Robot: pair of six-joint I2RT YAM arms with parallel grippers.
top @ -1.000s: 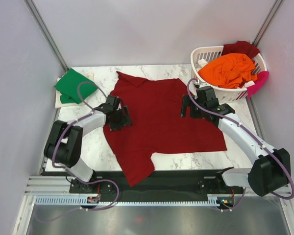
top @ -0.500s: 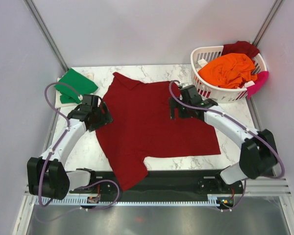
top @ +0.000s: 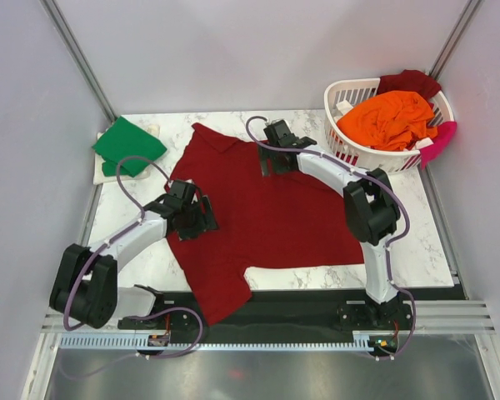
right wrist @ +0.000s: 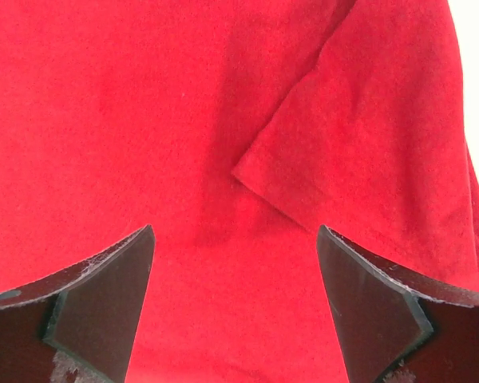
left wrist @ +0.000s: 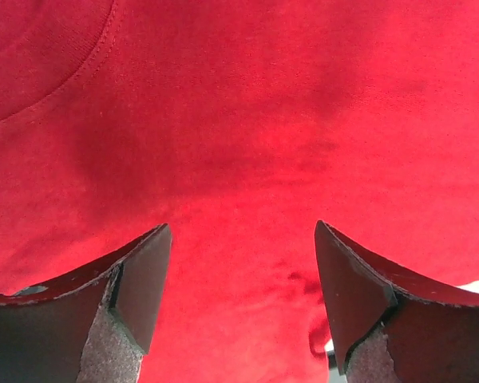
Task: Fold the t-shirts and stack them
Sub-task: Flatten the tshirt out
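A large dark red t-shirt (top: 267, 212) lies spread flat on the marble table (top: 417, 237), one sleeve hanging over the near edge. My left gripper (top: 196, 218) is open over the shirt's left edge; its wrist view shows only red cloth (left wrist: 247, 144) between the open fingers (left wrist: 241, 303). My right gripper (top: 271, 162) is open over the shirt's back part; its wrist view (right wrist: 235, 307) shows red cloth with a folded-over flap (right wrist: 359, 159). A folded green t-shirt (top: 129, 146) lies at the back left.
A white slotted basket (top: 375, 158) stands at the back right, holding an orange shirt (top: 392, 117), a dark red one (top: 410, 82) and a pink one (top: 439, 142) hanging over its rim. Grey walls close in both sides.
My right gripper has moved from the shirt's right side to its back middle. My left gripper went out to the left, then back onto the shirt's left edge. The shirt shifted slightly left.
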